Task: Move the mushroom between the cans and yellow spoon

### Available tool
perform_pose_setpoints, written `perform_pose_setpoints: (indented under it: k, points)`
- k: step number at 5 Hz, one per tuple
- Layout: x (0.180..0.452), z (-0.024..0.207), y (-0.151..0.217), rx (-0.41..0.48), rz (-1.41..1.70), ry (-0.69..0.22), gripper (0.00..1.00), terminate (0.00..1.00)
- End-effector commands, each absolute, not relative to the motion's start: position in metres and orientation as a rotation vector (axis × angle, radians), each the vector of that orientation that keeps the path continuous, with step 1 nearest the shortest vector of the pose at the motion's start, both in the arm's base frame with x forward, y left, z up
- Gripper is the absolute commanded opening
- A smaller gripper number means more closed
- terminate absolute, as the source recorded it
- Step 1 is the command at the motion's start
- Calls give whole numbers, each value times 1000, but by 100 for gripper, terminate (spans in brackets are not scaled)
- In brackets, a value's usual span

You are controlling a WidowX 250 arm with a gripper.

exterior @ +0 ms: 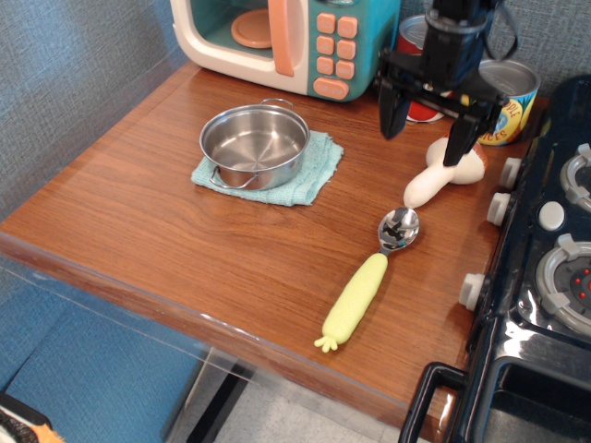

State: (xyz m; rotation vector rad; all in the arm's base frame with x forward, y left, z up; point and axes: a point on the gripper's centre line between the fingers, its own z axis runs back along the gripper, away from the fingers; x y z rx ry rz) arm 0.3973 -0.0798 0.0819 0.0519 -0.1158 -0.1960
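The mushroom [441,175] lies on its side on the wooden counter, cream stem toward the spoon, tan cap toward the stove. It sits between the cans and the yellow spoon [367,278], whose metal bowl is just below the stem. The tomato sauce can [417,46] is mostly hidden behind the arm; the pineapple can [510,100] stands at the back right. My gripper [424,131] is open and empty, raised above the mushroom, its right finger just over the cap.
A steel pot [253,144] sits on a teal cloth [308,180] at mid-left. A toy microwave [286,41] stands at the back. A black toy stove [545,268] lines the right edge. The counter's front edge [185,309] drops off.
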Motion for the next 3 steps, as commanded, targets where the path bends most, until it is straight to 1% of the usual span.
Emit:
perform_pose_setpoints:
  k: [1,2,3]
  points:
    - [371,114,-74,74,-124,-242,100,0]
    - [371,114,-74,74,-124,-242,100,0]
    - [371,114,-74,74,-124,-242,100,100]
